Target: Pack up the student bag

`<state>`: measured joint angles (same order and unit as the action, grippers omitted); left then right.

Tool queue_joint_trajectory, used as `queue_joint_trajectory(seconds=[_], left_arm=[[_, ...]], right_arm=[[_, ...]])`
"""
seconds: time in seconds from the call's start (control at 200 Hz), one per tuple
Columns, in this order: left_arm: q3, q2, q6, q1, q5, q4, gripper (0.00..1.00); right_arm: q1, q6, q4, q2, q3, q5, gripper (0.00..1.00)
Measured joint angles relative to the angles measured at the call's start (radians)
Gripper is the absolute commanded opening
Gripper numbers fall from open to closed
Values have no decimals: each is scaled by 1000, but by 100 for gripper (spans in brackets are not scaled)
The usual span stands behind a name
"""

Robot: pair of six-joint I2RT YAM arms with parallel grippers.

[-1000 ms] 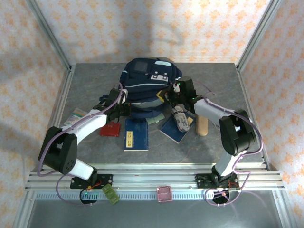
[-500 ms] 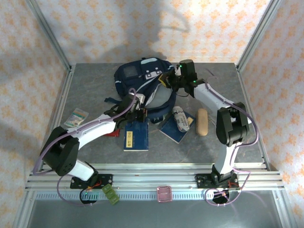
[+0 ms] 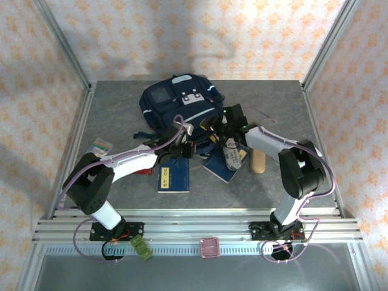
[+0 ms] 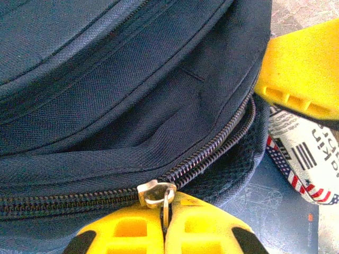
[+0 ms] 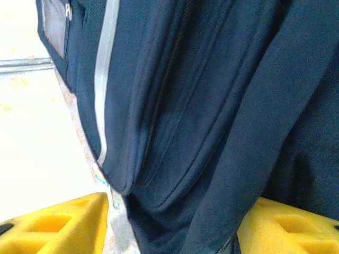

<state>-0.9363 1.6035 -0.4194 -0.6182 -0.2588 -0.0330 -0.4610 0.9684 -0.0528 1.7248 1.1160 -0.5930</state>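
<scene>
The student bag [image 3: 176, 100] lies at the back middle of the grey bench [image 3: 115, 121], with its front pockets facing up. It is made of soft dark blue cloth with pale stripes. It is big and floppy, so I think it will sag and fold when pulled, but it will not break. The cloth looks a bit rough, so it should not slip much. Good places to hold it are the small metal zip pull [image 4: 156, 193] or a thick fold of cloth near the opening.

The left tool [image 4: 165, 222] is pinched tight on that zip pull, which sits on a line of dark zip teeth [image 4: 212, 153]. The right tool [image 5: 172, 227] is wide apart. A fold of the bag hangs between its yellow fingers [image 5: 58, 222], but it does not look squeezed.

In front of the bag lie a flat, stiff blue book [image 3: 173, 176] and a round pouch [image 3: 231, 154] with a flag print.
</scene>
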Motion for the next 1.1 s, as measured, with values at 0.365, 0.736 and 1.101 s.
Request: queue_joint_trajectory(seconds=[0.365, 0.736, 1.101], left_arm=[[-13, 5, 0, -11, 43, -24, 0], [58, -50, 2, 60, 79, -48, 0], [120, -136, 31, 169, 98, -75, 0]], right_arm=[[-23, 47, 45, 105, 26, -35, 0], [-15, 52, 101, 50, -59, -26, 0], [5, 53, 148, 7, -74, -1, 0]])
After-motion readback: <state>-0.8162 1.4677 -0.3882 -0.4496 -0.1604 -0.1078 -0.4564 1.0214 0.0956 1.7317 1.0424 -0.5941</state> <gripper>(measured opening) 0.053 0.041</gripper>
